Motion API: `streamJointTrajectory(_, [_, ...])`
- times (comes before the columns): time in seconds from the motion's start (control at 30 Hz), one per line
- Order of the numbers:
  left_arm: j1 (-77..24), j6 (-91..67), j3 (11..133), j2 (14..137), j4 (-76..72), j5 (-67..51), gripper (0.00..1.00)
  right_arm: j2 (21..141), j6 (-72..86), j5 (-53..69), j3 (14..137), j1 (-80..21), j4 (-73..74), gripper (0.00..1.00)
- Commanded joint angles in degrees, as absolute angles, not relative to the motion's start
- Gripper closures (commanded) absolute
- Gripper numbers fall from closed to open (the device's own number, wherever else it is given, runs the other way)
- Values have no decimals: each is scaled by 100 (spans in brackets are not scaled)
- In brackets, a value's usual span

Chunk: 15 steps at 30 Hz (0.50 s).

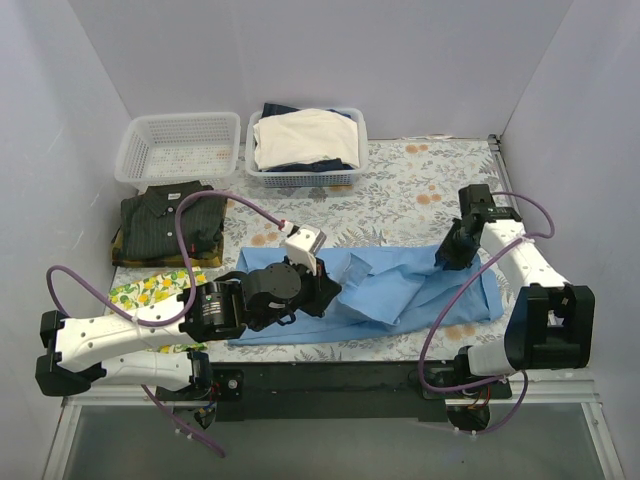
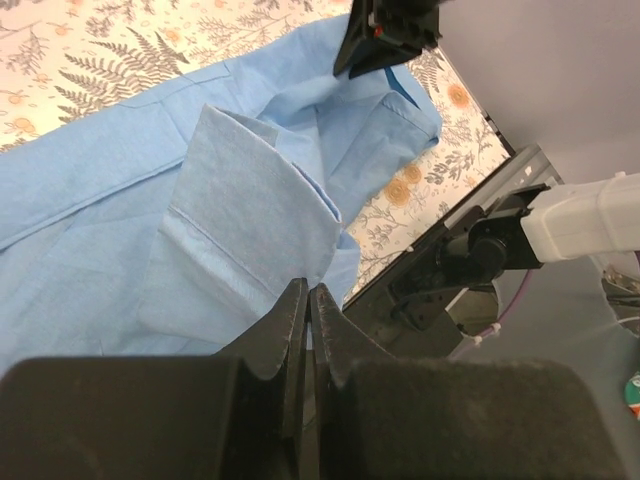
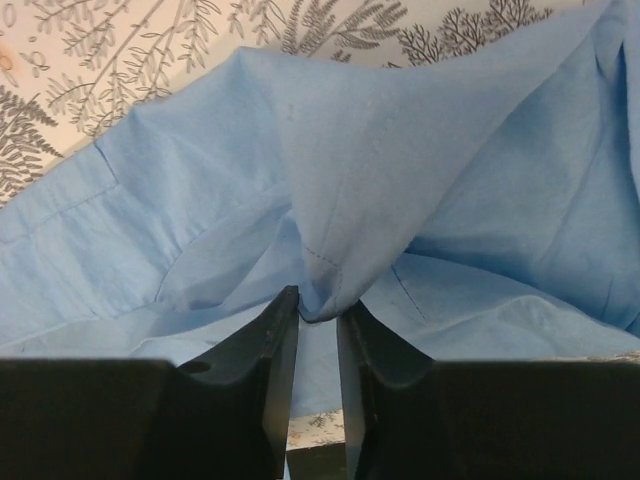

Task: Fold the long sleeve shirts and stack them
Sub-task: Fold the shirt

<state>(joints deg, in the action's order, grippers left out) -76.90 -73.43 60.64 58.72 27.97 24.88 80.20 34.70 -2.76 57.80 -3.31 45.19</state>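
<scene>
The table, covered in a fern-and-flower print, carries everything. The light blue shirt lies rumpled across its near middle, spread left to right. At the far left the dark pinstriped shirt sits folded, just near of an empty white basket. Beside that, a second basket holds cream garments. A lemon-print cloth lies at the near left. The right pincer is nearly closed on a pinch of the blue shirt's right end – the cloth peaks up into its tips. The left pincer is pressed fully together on a fold at the shirt's left part.
</scene>
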Motion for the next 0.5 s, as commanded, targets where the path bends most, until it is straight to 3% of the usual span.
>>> streamJointTrajectory(0.0, [-7708, -7128, 6275, 5652, 2733, 3014, 100, 7972, 3463, -202, 5511, -220, 4386, 76])
streamJointTrajectory(0.03, [-7717, -7067, 6293, 5617, 2725, 3102, 100, 7963, 3437, -185, 5476, -168, 4386, 87])
streamJointTrajectory(0.1, [-7717, -6961, 6371, 5599, 2716, 3313, 100, 7919, 3402, -211, 5370, -80, 4386, 98])
streamJointTrajectory(0.47, [-7717, -5152, 6487, 5019, 1900, 4087, 100, 7436, 3085, -35, 5045, 1010, 4193, 99])
